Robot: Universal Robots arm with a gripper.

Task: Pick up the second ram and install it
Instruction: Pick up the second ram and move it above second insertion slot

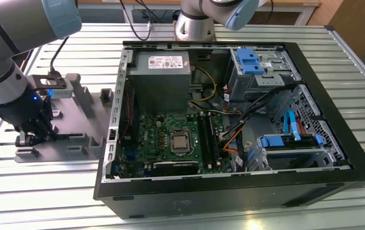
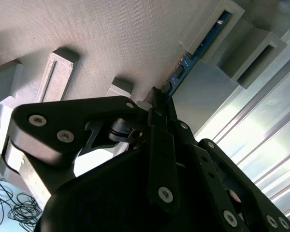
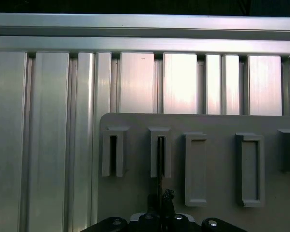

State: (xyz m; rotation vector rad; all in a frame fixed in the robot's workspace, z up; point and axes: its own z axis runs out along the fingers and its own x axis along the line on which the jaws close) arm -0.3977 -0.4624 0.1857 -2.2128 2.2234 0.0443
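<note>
The second ram (image 2: 199, 48) is a thin blue-green strip standing on edge in a slotted post of the grey plastic fixture (image 1: 80, 120). In the first wrist view it appears edge-on as a dark line (image 3: 160, 154) in the fixture's second post. My gripper (image 2: 157, 99) is low over the fixture at the exterior view's left (image 1: 32, 138), its fingers drawn together on the near end of the ram. In the first wrist view the gripper (image 3: 163, 198) meets the strip just below the post.
An open computer case (image 1: 336, 158) lies at the exterior view's centre and right, with the green motherboard (image 1: 163, 139) and its long black slots (image 1: 207, 139) inside. The fixture carries several upright posts (image 3: 196, 169). A slatted metal table (image 1: 42, 191) lies underneath.
</note>
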